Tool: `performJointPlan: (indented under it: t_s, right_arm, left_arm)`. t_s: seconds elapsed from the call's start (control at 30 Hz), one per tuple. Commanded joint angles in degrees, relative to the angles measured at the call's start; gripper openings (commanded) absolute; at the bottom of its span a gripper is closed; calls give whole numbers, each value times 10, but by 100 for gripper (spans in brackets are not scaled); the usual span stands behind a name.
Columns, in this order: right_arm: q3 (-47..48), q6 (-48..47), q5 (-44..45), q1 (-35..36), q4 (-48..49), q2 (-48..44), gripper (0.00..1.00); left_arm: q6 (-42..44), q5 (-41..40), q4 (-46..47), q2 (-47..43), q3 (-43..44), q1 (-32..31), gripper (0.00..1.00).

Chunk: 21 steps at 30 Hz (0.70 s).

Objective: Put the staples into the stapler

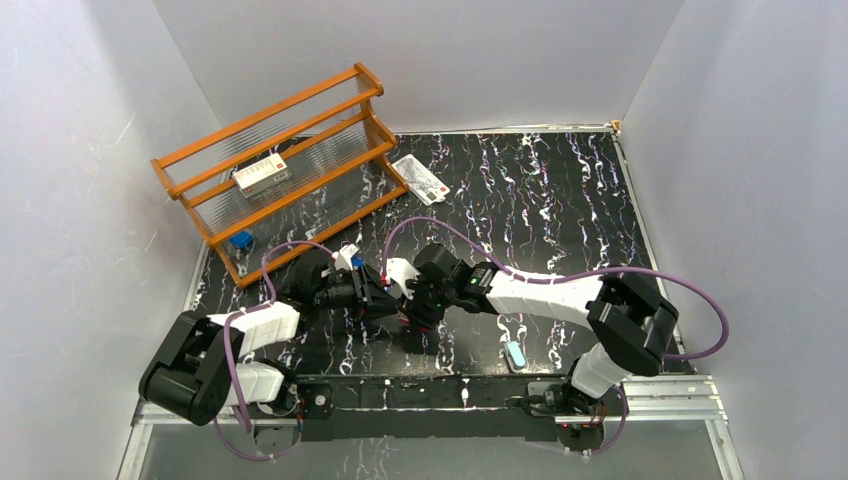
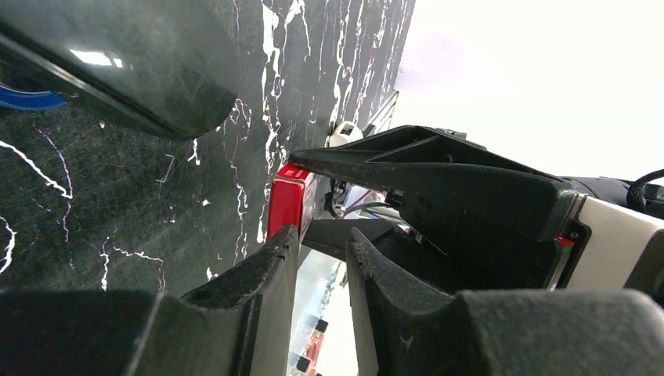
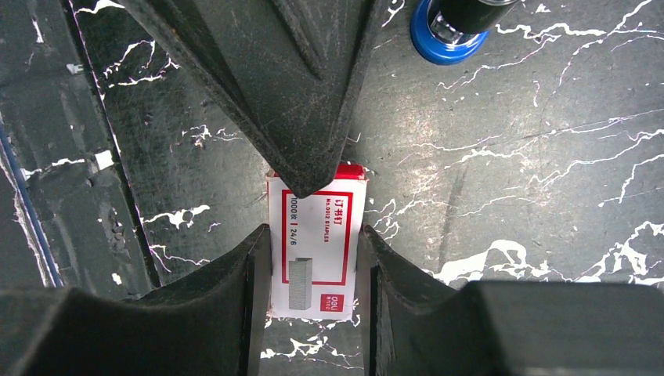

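Seen from above, the two arms meet low in the middle of the black, white-veined tabletop (image 1: 560, 190). Their hands cover most of the staple box (image 3: 317, 243), so it shows clearly only in the wrist views. In the left wrist view, only one red end of the box is visible. The rest is behind dark finger shapes, and glare washes out the background. Beyond the right hand (image 3: 313, 231), ahead and to its right, a blue round piece (image 3: 438, 43) with a dark part on it is cut off by the frame edge and cannot be identified. Whether the box rests on the tabletop or is lifted off it cannot be told.

The box is small, red and white, with its printed face up. Its long axis runs straight out from the right hand's wrist, in line with the fingers. The red-edged end lies farthest from the wrist and the logo end nearest.

The right hand is closed on the box, with one finger pressed against each long side. The left hand (image 2: 321, 233) points in from the far end, and the tip of one of its fingers (image 3: 301, 117) touches the top of that far end. Its two fingers stand a narrow gap apart with light showing between them, and nothing is seen in the gap. The red end of the box sits just beyond one fingertip.
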Motion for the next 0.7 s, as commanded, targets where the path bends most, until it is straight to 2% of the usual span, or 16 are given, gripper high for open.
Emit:
performJointPlan:
  t_s: [0.0,0.67]
  right_arm:
    - [27,3,-3,4,27,2,41]
    - [41,-1,-5,9,31,8,42]
  left_arm:
    - [11,12,13,3,2,-4,27]
    - [21,23,32,47,11,-30,25]
